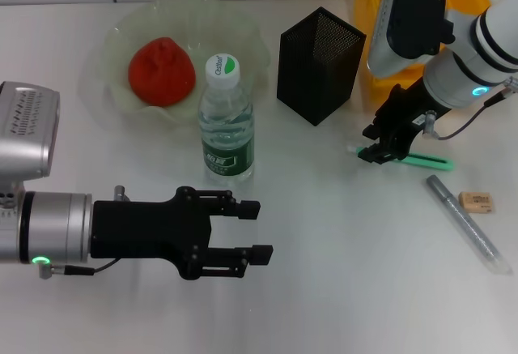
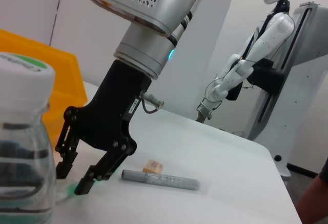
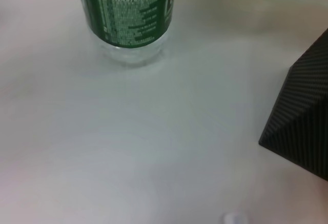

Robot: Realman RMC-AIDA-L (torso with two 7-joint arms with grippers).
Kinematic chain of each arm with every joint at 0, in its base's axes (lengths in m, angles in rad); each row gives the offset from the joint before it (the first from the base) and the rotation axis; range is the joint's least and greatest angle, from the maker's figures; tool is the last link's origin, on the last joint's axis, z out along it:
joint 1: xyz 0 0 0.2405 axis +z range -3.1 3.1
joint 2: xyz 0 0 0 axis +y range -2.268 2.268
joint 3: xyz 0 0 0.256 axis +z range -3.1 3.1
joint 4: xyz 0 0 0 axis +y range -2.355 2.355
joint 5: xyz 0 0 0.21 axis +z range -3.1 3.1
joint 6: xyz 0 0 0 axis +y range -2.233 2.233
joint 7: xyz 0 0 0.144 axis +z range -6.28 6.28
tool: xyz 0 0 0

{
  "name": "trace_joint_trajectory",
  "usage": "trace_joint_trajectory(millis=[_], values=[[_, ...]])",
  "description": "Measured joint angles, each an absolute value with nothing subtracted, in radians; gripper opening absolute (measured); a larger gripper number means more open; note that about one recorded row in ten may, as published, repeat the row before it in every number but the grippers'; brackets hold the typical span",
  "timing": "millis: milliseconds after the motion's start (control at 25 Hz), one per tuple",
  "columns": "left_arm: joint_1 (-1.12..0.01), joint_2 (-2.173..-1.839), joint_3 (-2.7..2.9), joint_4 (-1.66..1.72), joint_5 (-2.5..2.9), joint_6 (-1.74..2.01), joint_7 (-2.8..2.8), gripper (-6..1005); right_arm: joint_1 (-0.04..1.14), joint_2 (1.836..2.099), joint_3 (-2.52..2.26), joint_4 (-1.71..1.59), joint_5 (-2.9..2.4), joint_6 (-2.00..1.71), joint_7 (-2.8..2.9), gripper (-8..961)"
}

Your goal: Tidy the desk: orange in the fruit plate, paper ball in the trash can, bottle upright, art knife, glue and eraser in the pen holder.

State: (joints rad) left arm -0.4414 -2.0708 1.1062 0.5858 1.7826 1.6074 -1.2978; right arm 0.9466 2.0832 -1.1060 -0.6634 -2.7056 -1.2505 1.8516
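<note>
1. Bottle point(image 1: 227, 119) standing upright at the middle of the desk point(image 1: 324, 289), white cap on, green label facing the camera.
2. Orange point(image 1: 162, 71) is lying in the fruit plate point(image 1: 251, 42), just behind the bottle and to its left.
3. Pen holder point(image 1: 320, 64) is standing to the right of the bottle; the trash can point(image 1: 368, 14) is showing farther right, behind the right arm.
4. Right gripper point(image 1: 379, 150) is reaching down to the desk right of the bottle, its fingers spread around one end of a green art knife point(image 1: 425, 160).
5. Grey glue stick point(image 1: 468, 222) is lying farther right of the bottle, the eraser point(image 1: 476, 201) just beside it.
6. Left gripper point(image 1: 251, 230) is hovering in front of the bottle, fingers spread and holding nothing.
</note>
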Motion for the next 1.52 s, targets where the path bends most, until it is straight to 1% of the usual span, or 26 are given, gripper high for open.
trace_joint_trajectory(millis=[280, 480, 880, 960, 1000, 1040, 1080, 1120, 1160, 1200, 1240, 1280, 1360, 1400, 1440, 1520], values=[[-0.444, -2.071, 1.106, 0.584, 1.781, 1.605, -1.298, 662, 0.948, 2.085, -1.120, -0.642, -2.706, -1.228, 1.850, 356], [-0.445, -2.072, 1.112, 0.584, 1.773, 1.604, -1.299, 661, 0.948, 2.085, -1.121, -0.635, -2.706, -1.217, 1.851, 351], [-0.446, -2.072, 1.107, 0.584, 1.770, 1.609, -1.299, 661, 0.924, 2.084, -1.112, -0.679, -2.682, -1.240, 1.859, 209], [-0.446, -2.072, 1.107, 0.584, 1.770, 1.610, -1.300, 661, 0.895, 2.084, -1.109, -0.748, -2.658, -1.279, 1.859, 182], [-0.446, -2.072, 1.107, 0.584, 1.770, 1.611, -1.301, 661, 0.849, 2.083, -1.108, -0.859, -2.609, -1.336, 1.860, 168], [-0.446, -2.072, 1.107, 0.584, 1.770, 1.611, -1.301, 660, 0.849, 2.083, -1.108, -0.859, -2.609, -1.336, 1.860, 168], [-0.446, -2.072, 1.107, 0.584, 1.770, 1.612, -1.304, 660, 0.800, 2.082, -1.103, -0.975, -2.547, -1.386, 1.865, 168], [-0.446, -2.072, 1.107, 0.584, 1.770, 1.612, -1.305, 660, 0.800, 2.082, -1.103, -0.975, -2.547, -1.386, 1.865, 168], [-0.446, -2.072, 1.107, 0.584, 1.770, 1.614, -1.307, 660, 0.766, 2.080, -1.091, -1.053, -2.493, -1.413, 1.867, 168], [-0.446, -2.072, 1.107, 0.584, 1.770, 1.615, -1.307, 660, 0.707, 2.078, -1.052, -1.173, -2.376, -1.448, 1.870, 168], [-0.446, -2.072, 1.107, 0.584, 1.770, 1.615, -1.307, 660, 0.684, 2.078, -1.027, -1.208, -2.311, -1.456, 1.869, 168], [-0.446, -2.072, 1.108, 0.584, 1.770, 1.615, -1.307, 660, 0.684, 2.078, -1.027, -1.208, -2.311, -1.456, 1.869, 168], [-0.446, -2.071, 1.108, 0.584, 1.770, 1.615, -1.307, 660, 0.642, 2.078, -0.970, -1.242, -2.147, -1.444, 1.862, 169], [-0.444, -2.071, 1.108, 0.584, 1.770, 1.615, -1.307, 660, 0.599, 2.080, -0.933, -1.216, -1.942, -1.385, 1.829, 169], [-0.443, -2.071, 1.108, 0.584, 1.770, 1.615, -1.307, 660, 0.599, 2.080, -0.933, -1.216, -1.942, -1.385, 1.829, 169], [-0.443, -2.071, 1.108, 0.584, 1.770, 1.615, -1.307, 660, 0.572, 2.082, -0.937, -1.135, -1.761, -1.300, 1.745, 169]])
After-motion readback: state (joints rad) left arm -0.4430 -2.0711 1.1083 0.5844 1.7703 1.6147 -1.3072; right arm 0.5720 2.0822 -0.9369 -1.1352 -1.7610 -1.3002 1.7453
